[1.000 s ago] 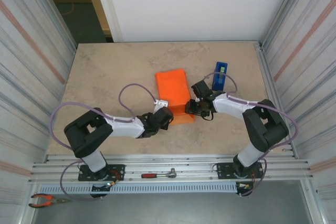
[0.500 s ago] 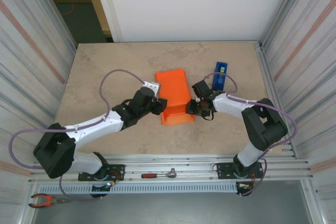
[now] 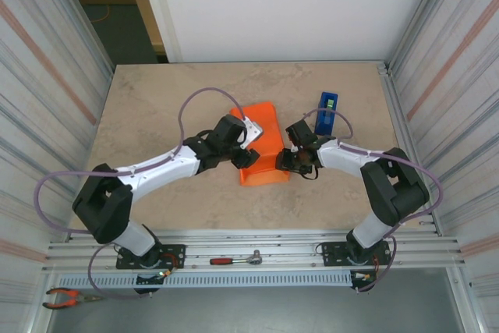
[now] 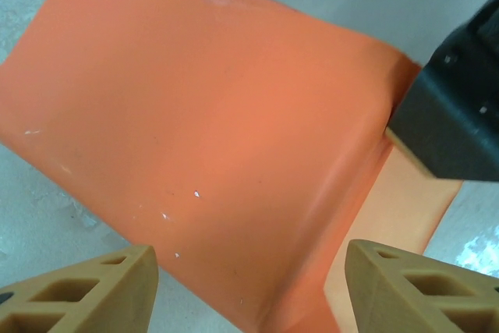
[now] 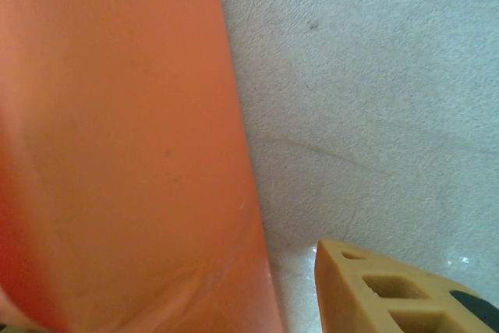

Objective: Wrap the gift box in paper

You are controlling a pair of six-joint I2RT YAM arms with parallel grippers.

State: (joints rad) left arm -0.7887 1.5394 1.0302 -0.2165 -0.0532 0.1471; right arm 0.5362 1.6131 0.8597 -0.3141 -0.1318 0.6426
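Note:
The orange paper [image 3: 263, 139] lies folded into a long hump at the table's middle; the gift box is hidden. My left gripper [image 3: 249, 148] hovers over the hump's left side. In the left wrist view it [image 4: 249, 261] is open, the paper [image 4: 210, 130] spread below and nothing between its fingers. My right gripper [image 3: 286, 158] sits at the paper's near right edge. In the right wrist view one tan finger [image 5: 390, 286] stands on the table just right of the paper [image 5: 125, 154]; the other finger is hidden by the sheet.
A blue tape dispenser [image 3: 327, 111] stands just behind the right gripper. A ratchet tool [image 3: 238, 258] lies on the near rail and pliers [image 3: 66, 296] at the bottom left. Corrugated walls close both sides. Bare tabletop [image 3: 156, 115] stretches left of the paper.
My left arm has swung from the paper's near end out to the left and then in over its left side, and its jaws have opened. The right arm has not moved.

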